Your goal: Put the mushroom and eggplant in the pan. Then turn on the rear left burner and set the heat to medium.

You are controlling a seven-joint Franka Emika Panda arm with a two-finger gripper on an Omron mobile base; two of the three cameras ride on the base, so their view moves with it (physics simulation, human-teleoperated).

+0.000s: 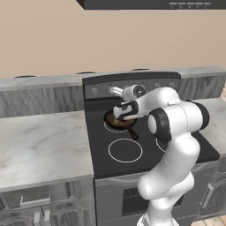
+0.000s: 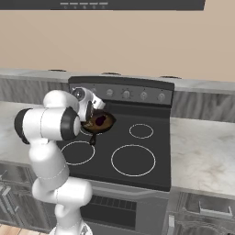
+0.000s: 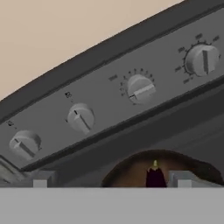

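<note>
Gripper (image 3: 112, 179): two grey finger tips (image 3: 43, 178) stood well apart at the bottom of the hand view, jaws parted, nothing between them but open air; seen from the left base view the gripper (image 1: 119, 111) hung over the rear left of the cooktop, above the pan, pointed toward the control panel.

Eggplant (image 3: 155, 176): dark purple, glossy, lying inside the pan between the two finger tips as the hand view had it, not touched by either; from the right base view it showed as a dark oval (image 2: 101, 120) near the pan's centre.

Pan (image 3: 131, 170): round, brown inside, sitting on the rear left burner (image 1: 110, 126), whose white ring peeked out at the pan's 7 o'clock edge in the left base view; its short black handle (image 1: 133, 133) ran out toward 5 o'clock.

Mushroom: could not be made out with certainty in any view.

Control panel (image 3: 105, 98): dark grey strip above the pan; four round knobs in a row in the hand view, the knob (image 3: 139, 89) at 12 o'clock from the eggplant the nearest to the gripper's line.

Cooktop (image 2: 137, 142): black glass, with further white rings at front left (image 1: 125, 150), front right (image 2: 133, 160) and rear right (image 2: 141, 131).

Counter (image 1: 39, 145): pale marble, at 9 o'clock of the stove.
</note>
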